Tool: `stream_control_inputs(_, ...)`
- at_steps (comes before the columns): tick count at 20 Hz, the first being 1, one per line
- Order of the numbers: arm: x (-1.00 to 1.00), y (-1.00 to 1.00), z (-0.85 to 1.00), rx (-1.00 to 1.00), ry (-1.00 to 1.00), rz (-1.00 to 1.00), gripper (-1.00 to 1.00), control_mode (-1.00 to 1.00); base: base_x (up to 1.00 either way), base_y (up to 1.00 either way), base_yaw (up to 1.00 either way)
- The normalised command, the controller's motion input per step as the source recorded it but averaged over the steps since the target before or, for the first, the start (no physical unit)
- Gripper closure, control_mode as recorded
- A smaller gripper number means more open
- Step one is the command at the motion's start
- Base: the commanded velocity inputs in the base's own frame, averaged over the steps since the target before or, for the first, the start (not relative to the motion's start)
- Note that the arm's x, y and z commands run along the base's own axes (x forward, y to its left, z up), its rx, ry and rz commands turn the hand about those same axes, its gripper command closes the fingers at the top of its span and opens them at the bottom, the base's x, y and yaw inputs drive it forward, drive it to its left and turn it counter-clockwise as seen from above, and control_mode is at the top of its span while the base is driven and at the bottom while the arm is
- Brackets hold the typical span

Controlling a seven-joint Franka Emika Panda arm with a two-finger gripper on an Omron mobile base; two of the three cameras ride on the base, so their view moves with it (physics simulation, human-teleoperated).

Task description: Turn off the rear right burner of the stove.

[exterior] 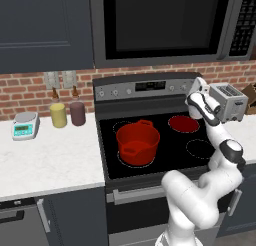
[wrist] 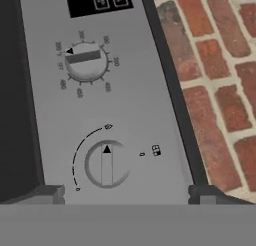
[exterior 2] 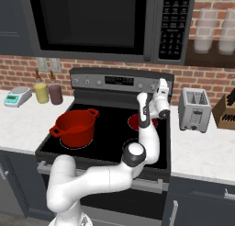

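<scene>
gripper (exterior 2: 163, 86) raised at the stove (exterior: 150, 155) back panel's right end – fingers (wrist: 47, 194) parted astride a burner knob (wrist: 106, 164), rear right burner (exterior: 183, 123) glowing red, red pot (exterior: 137, 142) front left

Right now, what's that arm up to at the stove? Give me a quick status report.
Gripper open, straddling a knob on the stove back panel. Rear right burner glowing red, not off yet. Nothing blocking the knob.

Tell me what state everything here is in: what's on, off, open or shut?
Rear right burner: glowing red, on.
Front right burner: dark outline, off.
Red pot: uncovered, on the front left ring.
Lower knob: pointer along the panel, towards the display.
Upper knob: bar crosswise.
Microwave: door shut.
Tool: open, tips flanking the lower knob.
</scene>
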Motion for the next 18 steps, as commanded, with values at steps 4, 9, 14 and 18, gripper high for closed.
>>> stream_control_inputs(4, 0.0, 0.0, -0.11, -0.03, 0.0, 0.0, -1.0, -1.0, 0.0, 0.0, 0.0)
stream_control_inputs(9, 0.0, 0.32, -0.11, -0.1, 0.0, 0.0, -1.0, -1.0, 0.0, 0.0, 0.0)
stream_control_inputs(14, 0.0, 0.12, -0.06, -0.06, 0.0, 0.0, -1.0, -1.0, 0.0, 0.0, 0.0)
stream_control_inputs(18, 0.01, 0.0, 0.0, 0.0, 0.0, 0.0, -1.0, -1.0, 0.0, 0.0, 0.0)
